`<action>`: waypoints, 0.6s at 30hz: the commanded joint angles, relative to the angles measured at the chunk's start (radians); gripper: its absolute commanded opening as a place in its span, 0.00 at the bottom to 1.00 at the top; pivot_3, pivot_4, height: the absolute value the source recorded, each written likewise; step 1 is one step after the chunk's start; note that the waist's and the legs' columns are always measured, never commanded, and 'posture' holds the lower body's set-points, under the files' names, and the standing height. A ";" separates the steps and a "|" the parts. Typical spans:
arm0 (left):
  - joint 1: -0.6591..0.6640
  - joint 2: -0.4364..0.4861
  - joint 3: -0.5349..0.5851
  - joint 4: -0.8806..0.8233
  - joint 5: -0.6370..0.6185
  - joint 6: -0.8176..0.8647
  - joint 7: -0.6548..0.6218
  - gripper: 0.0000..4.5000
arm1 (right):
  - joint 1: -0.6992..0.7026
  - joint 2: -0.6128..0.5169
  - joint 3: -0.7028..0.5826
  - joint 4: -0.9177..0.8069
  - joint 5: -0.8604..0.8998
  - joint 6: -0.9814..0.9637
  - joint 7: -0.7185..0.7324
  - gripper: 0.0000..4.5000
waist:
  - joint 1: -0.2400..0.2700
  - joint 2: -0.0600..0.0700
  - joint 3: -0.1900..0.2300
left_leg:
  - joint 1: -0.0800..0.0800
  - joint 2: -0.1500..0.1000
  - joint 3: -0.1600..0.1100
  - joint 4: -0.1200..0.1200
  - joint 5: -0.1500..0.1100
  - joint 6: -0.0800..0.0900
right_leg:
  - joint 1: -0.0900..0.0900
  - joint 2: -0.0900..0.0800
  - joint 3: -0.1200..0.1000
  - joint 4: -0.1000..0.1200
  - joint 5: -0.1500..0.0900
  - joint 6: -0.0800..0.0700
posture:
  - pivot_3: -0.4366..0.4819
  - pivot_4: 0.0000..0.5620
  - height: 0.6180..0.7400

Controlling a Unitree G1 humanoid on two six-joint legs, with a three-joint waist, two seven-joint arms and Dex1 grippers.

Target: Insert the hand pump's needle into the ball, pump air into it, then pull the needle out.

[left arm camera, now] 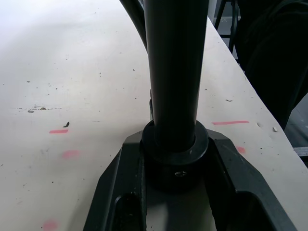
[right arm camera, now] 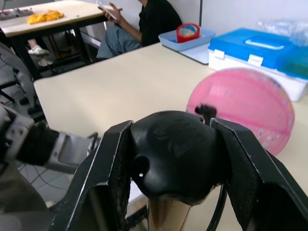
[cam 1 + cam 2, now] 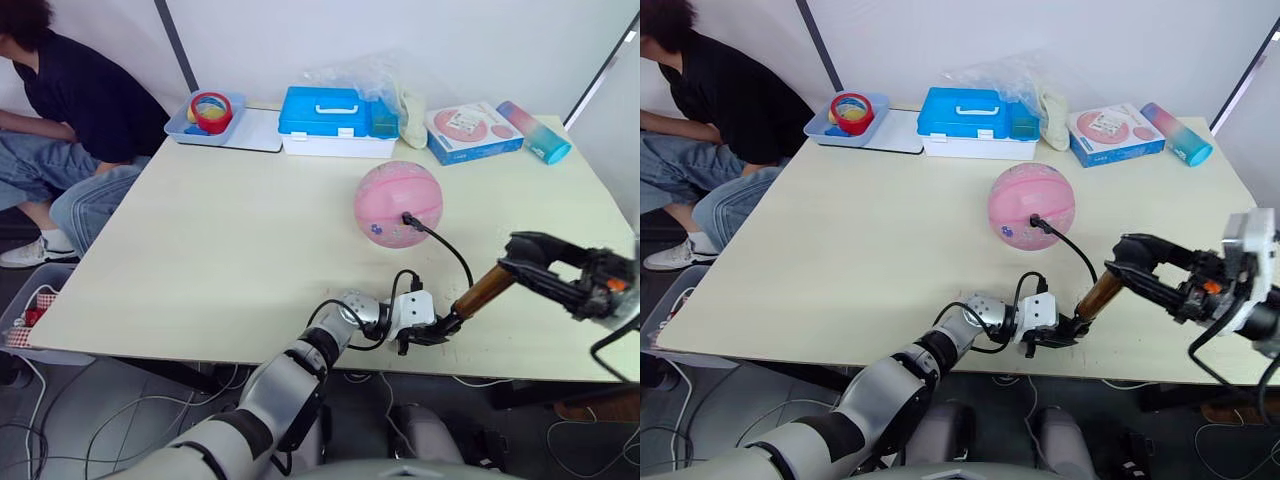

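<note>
Nearest, the left gripper [image 3: 425, 333] pinches the base cap of the hand pump [image 3: 482, 291], a stiff, slick cylinder best held at its ends; the right gripper [image 3: 527, 262] clamps its black handle; beyond, the needle [image 3: 408, 217] sits in the ball [image 3: 398, 204], light and liable to roll.

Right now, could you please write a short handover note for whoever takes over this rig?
Left hand: shut on the hand pump's lower black end at the near table edge.
Right hand: shut on the pump's black handle, at the top.
The pump is tilted between both hands; its hose runs to the ball.
Done: the needle fitting sits at the ball's valve.
Left: pump air, then pull the needle out.
</note>
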 commanded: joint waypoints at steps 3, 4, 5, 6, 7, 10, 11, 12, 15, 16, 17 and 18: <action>0.021 -0.047 -0.033 0.031 0.038 0.013 -0.012 0.24 | 0.025 0.063 0.140 0.073 -0.157 -0.085 0.019 0.45 | 0.000 0.000 0.000 | 0.000 0.000 0.000 0.000 0.000 0.000 | 0.000 0.000 0.000 0.000 0.000 0.000 | 0.48 0.27 1.00; 0.021 -0.047 -0.033 0.031 0.038 0.014 -0.012 0.24 | 0.028 0.072 0.166 0.091 -0.189 -0.104 0.025 0.45 | 0.000 0.000 0.000 | 0.000 0.000 0.000 0.000 0.000 0.000 | 0.000 0.000 0.000 0.000 0.000 0.000 | 0.48 0.27 1.00; 0.021 -0.047 -0.033 0.031 0.038 0.014 -0.011 0.24 | 0.028 0.084 0.187 0.107 -0.213 -0.121 0.026 0.45 | 0.000 0.000 0.000 | 0.000 0.000 0.000 0.000 0.000 0.000 | 0.000 0.000 0.000 0.000 0.000 0.000 | 0.48 0.27 1.00; 0.020 -0.047 -0.032 0.031 0.038 0.014 -0.011 0.24 | 0.026 0.092 0.202 0.118 -0.229 -0.134 0.027 0.45 | 0.000 0.000 0.000 | 0.000 0.000 0.000 0.000 0.000 0.000 | 0.000 0.000 0.000 0.000 0.000 0.000 | 0.48 0.27 1.00; 0.020 -0.047 -0.032 0.031 0.038 0.014 -0.011 0.24 | 0.024 0.101 0.213 0.127 -0.241 -0.145 0.028 0.45 | 0.000 0.000 0.000 | 0.000 0.000 0.000 0.000 0.000 0.000 | 0.000 0.000 0.000 0.000 0.000 0.000 | 0.48 0.27 1.00; 0.022 -0.048 -0.032 0.031 0.038 0.014 -0.009 0.24 | 0.015 0.127 0.239 0.159 -0.278 -0.185 0.027 0.45 | -0.001 0.000 0.000 | 0.001 0.000 0.000 0.000 0.000 0.000 | 0.000 0.000 0.000 0.000 0.000 0.000 | 0.48 0.27 1.00; 0.022 -0.049 -0.032 0.031 0.037 0.013 -0.009 0.24 | 0.014 0.134 0.241 0.165 -0.282 -0.195 0.027 0.45 | -0.001 -0.001 0.000 | 0.001 0.000 0.000 0.000 0.000 0.000 | 0.000 0.000 0.000 0.000 0.000 0.000 | 0.48 0.27 1.00; 0.023 -0.049 -0.032 0.031 0.037 0.013 -0.009 0.24 | 0.015 0.137 0.240 0.167 -0.283 -0.202 0.029 0.45 | -0.001 -0.001 0.000 | 0.001 0.000 0.000 0.000 0.000 0.000 | 0.001 0.000 0.000 0.000 0.000 0.000 | 0.48 0.27 1.00; 0.024 -0.050 -0.032 0.032 0.037 0.013 -0.008 0.24 | 0.012 0.137 0.213 0.143 -0.251 -0.200 0.031 0.45 | -0.001 -0.001 0.000 | 0.004 0.000 0.000 0.000 0.000 0.000 | 0.002 0.000 0.000 0.000 0.000 0.000 | 0.48 0.27 1.00; 0.025 -0.049 -0.032 0.032 0.037 0.012 -0.008 0.24 | 0.009 0.131 0.196 0.131 -0.234 -0.193 0.029 0.45 | -0.001 -0.001 0.000 | 0.004 0.000 0.000 0.000 0.000 0.000 | 0.002 0.000 0.000 0.000 0.000 0.000 | 0.48 0.27 1.00; 0.026 -0.049 -0.033 0.033 0.037 0.012 -0.008 0.24 | 0.008 0.127 0.185 0.123 -0.224 -0.189 0.028 0.45 | -0.001 0.000 0.000 | 0.004 0.000 0.000 0.000 0.000 0.000 | 0.002 0.000 0.000 0.000 0.000 0.001 | 0.48 0.27 1.00; 0.027 -0.049 -0.033 0.033 0.038 0.011 -0.008 0.24 | -0.002 0.120 0.160 0.105 -0.198 -0.171 0.017 0.45 | -0.001 0.000 0.000 | 0.004 0.000 0.000 0.000 0.000 0.000 | 0.002 0.000 0.000 0.000 0.000 0.000 | 0.48 0.27 1.00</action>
